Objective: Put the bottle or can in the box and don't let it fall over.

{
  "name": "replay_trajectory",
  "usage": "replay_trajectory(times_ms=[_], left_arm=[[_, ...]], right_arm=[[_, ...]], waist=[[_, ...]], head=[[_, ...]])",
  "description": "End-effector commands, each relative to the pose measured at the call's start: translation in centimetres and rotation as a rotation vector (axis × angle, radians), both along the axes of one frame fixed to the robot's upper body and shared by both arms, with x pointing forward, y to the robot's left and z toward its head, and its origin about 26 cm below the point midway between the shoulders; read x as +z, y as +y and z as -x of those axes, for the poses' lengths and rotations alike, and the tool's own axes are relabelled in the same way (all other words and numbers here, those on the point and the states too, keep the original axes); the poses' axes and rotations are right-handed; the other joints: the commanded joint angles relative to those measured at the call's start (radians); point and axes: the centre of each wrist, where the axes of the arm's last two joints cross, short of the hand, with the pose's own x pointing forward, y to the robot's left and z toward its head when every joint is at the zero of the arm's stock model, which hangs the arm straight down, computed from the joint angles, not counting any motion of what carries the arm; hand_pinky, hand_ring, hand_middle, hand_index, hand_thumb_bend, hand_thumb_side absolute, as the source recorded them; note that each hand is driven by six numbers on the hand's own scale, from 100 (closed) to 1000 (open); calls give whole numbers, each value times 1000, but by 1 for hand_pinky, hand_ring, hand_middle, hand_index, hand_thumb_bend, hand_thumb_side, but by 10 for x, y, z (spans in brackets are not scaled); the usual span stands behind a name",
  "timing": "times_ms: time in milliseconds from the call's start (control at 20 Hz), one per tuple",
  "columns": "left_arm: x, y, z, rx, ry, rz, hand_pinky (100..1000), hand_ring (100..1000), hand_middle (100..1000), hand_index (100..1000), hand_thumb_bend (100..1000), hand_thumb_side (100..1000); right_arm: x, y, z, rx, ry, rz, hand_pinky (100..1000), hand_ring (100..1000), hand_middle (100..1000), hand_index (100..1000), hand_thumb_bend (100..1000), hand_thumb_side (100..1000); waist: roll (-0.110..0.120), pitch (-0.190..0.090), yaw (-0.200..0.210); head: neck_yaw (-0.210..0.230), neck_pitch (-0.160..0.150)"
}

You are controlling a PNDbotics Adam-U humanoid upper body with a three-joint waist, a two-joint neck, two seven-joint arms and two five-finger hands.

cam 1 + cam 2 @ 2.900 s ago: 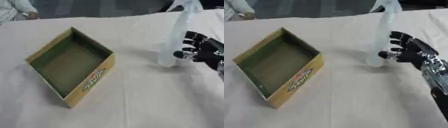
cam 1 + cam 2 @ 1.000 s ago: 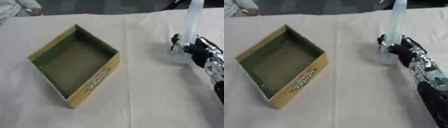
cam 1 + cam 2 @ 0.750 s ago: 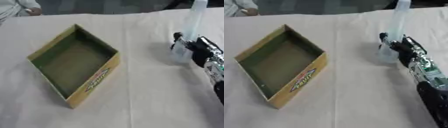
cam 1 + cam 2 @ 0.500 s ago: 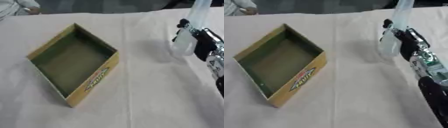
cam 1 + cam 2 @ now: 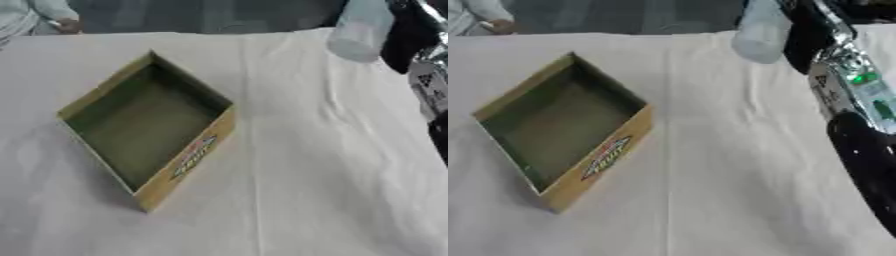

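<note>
Lifting clear of the desk (image 5: pixel 306 165) now, our right hand (image 5: pixel 802 37) carries the bottle (image 5: pixel 760 30) high at the far right, fingers curled round its side. We see the pale bottle's lower body and base hanging in the air, its top cut off by the upper edge of both views, so we cannot check the cap.

What matters for our next move: the box (image 5: pixel 144 125) lies to our left of the hand and nearer to us, open side up, turned cornerwise on the cloth with one corner pointing away from us. The bottle's long axis runs roughly up and down, leaning a little, base toward the box side. Our right hand is the only one near it; the left hand shows in neither view.

Compared with half a second ago, the bottle has gone from being held low in the hand, near the desk, to hanging well above it, and its base now floats free over the cloth. Earlier still, the hand was open just beside it. The box looks to be turned the same way throughout; its slight shift in the picture seems to be our head tilting.

We judge the carry leftward and down comes next, keeping that base level.
</note>
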Motion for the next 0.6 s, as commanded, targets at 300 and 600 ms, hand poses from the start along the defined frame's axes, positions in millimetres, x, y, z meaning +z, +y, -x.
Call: replay_trajectory(times_ms=[300,600], left_arm=[[20,13,5,49,-59,-39,908,639,533,728,100,570],[18,20,3,85,-60,-3,909,634,528,724,100,576]], right_arm=[[22,74,11,184,-68,34,649,200,100,153,100,470],[15,122,13,305,-50,53,655,204,100,154,100,470]], waist=[[-6,-44,41],[-13,-37,95]], head=[[-55,7],[-101,-4]])
